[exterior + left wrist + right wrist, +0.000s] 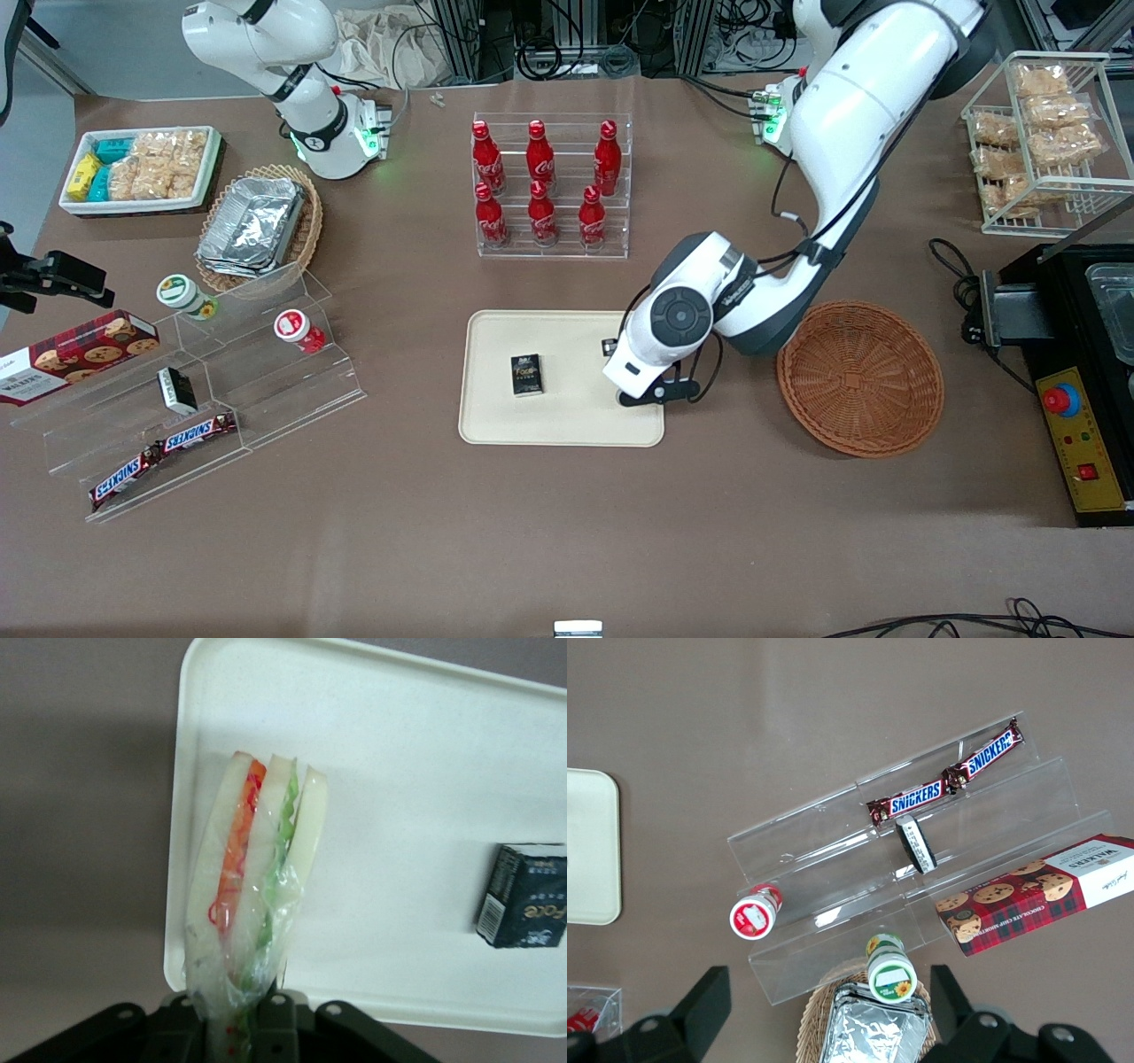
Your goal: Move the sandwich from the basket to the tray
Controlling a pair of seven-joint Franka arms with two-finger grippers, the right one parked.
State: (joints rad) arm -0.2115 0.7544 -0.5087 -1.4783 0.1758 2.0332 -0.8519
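Note:
My left gripper (642, 390) hangs low over the edge of the cream tray (567, 416) that is nearest the reddish-brown wicker basket (859, 377). In the left wrist view the gripper (239, 1019) is shut on the sandwich (257, 859), a clear-wrapped wedge of pale bread with orange and green layers. The sandwich points out from the fingers over the tray (399, 771), close to its rim. In the front view the arm's hand hides the sandwich. Nothing shows in the basket.
A small dark box (526, 374) lies on the tray, also in the wrist view (523, 895). A clear rack of red bottles (549, 186) stands farther from the front camera than the tray. A stepped acrylic shelf (204, 381) lies toward the parked arm's end.

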